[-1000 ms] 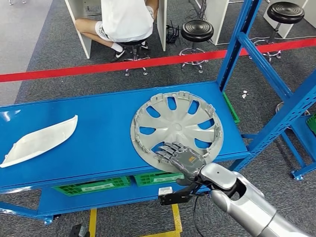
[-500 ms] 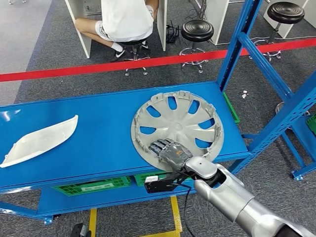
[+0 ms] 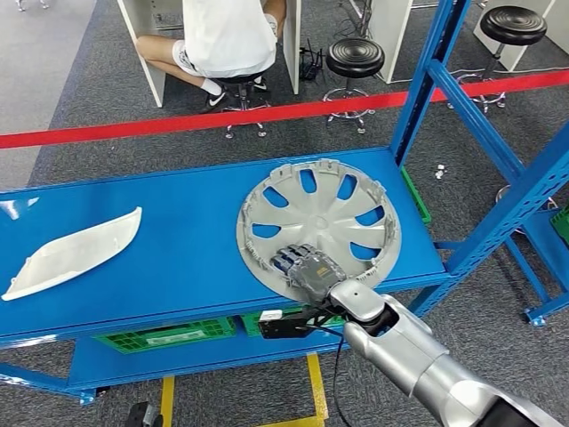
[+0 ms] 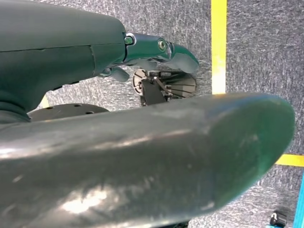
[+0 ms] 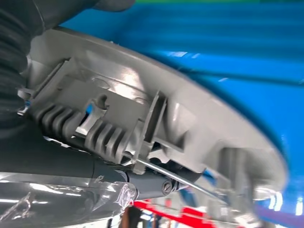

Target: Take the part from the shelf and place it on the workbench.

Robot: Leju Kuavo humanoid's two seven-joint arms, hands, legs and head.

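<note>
1. From the head view, a grey hubcap [image 3: 318,227] lies on the blue shelf [image 3: 188,240], toward the shelf's right end, with its near edge hanging just past the front lip.
2. The right hand [image 3: 305,267] rests on that near edge, fingers lying over the top face of the hubcap and pointing inward toward its hub; the silver right arm [image 3: 416,360] comes in from the lower right.
3. The right wrist view shows the ribbed, upward-facing inner side of the hubcap's rim [image 5: 107,114], with clips and a wire ring, and the dark thumb [image 5: 46,161] beneath it. The hand thus grips the rim, fingers above and thumb below.
4. That wrist view is blurred toward the far side of the rim.
5. A white curved panel [image 3: 70,253] lies well apart at the left end of the same shelf, seen from the head.
6. Green crates [image 3: 168,334] sit on the level below the shelf.
7. Beyond a red barrier tape [image 3: 201,120], a person [image 3: 225,36] sits on a stool; a black stool [image 3: 354,55] stands near.
8. The left wrist view looks down at grey carpet and a yellow floor stripe [image 4: 218,47]; whether the left hand is spread or curled I cannot tell.
</note>
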